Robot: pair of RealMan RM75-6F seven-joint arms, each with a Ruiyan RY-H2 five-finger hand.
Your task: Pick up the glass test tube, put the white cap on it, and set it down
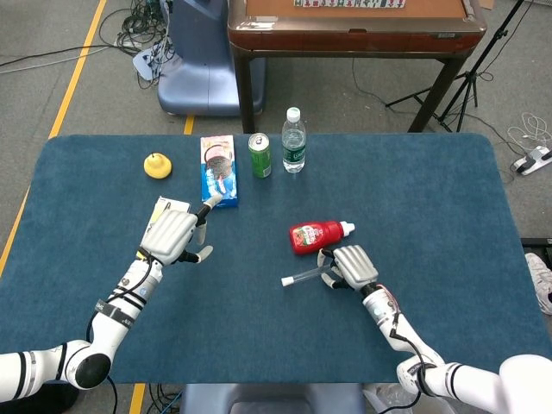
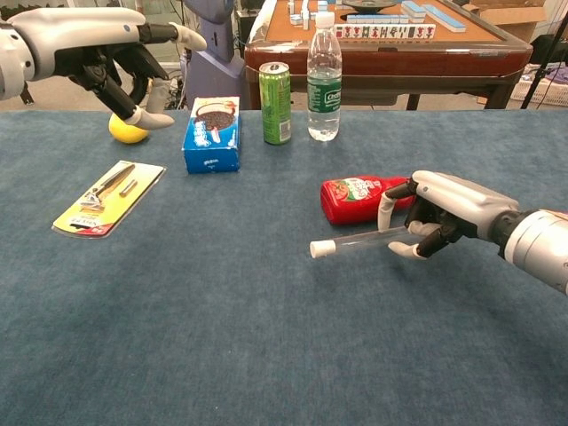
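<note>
My right hand (image 1: pixel 349 266) (image 2: pixel 439 216) grips a clear glass test tube (image 1: pixel 304 275) (image 2: pixel 359 240) near its closed end. The tube lies nearly level, low over the blue table (image 1: pixel 431 198), pointing to the left. A white cap (image 1: pixel 286 280) (image 2: pixel 321 248) sits on the tube's free end. My left hand (image 1: pixel 172 235) (image 2: pixel 98 49) hovers above the left side of the table, holding nothing, one finger stretched out and the rest loosely bent.
A red bottle (image 1: pixel 317 234) (image 2: pixel 359 198) lies just behind the tube. At the back stand a blue snack box (image 1: pixel 217 168), a green can (image 1: pixel 260 154) and a water bottle (image 1: pixel 294 140). A yellow pear (image 1: pixel 157 165) and a razor card (image 2: pixel 108 196) lie left.
</note>
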